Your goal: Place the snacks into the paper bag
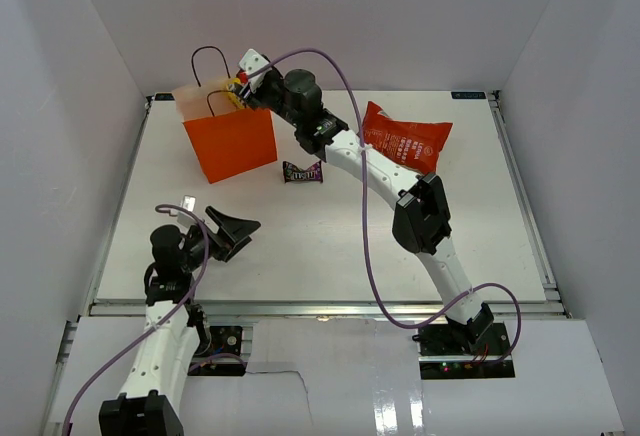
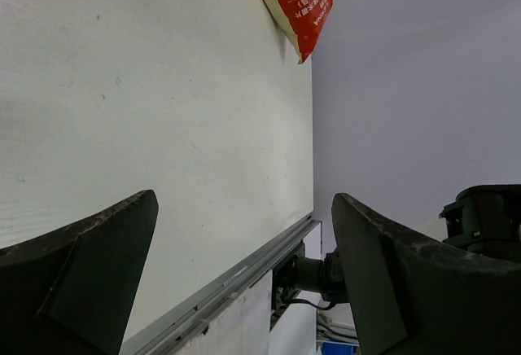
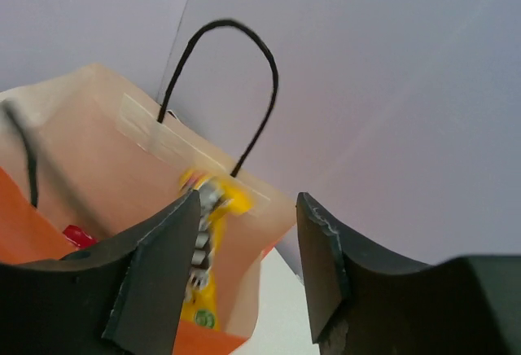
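The orange paper bag (image 1: 232, 144) stands upright at the back left, with black cord handles. My right gripper (image 1: 245, 81) hangs over its mouth, jaws open (image 3: 248, 208). A yellow candy packet (image 3: 207, 233) is blurred just past the left finger, inside the bag's pale wall (image 3: 89, 151); its yellow tip shows at the bag's rim (image 1: 238, 89). Something red (image 3: 79, 235) lies lower in the bag. The red chip bag (image 1: 405, 141) lies at the back right. A dark purple packet (image 1: 302, 171) lies on the table beside the bag. My left gripper (image 1: 240, 231) is open and empty, low at the front left.
In the left wrist view (image 2: 244, 208) the open fingers frame the table's metal front edge (image 2: 236, 269), the right arm's base (image 2: 480, 216) and the chip bag (image 2: 299, 1) far off. White walls enclose the table on three sides.
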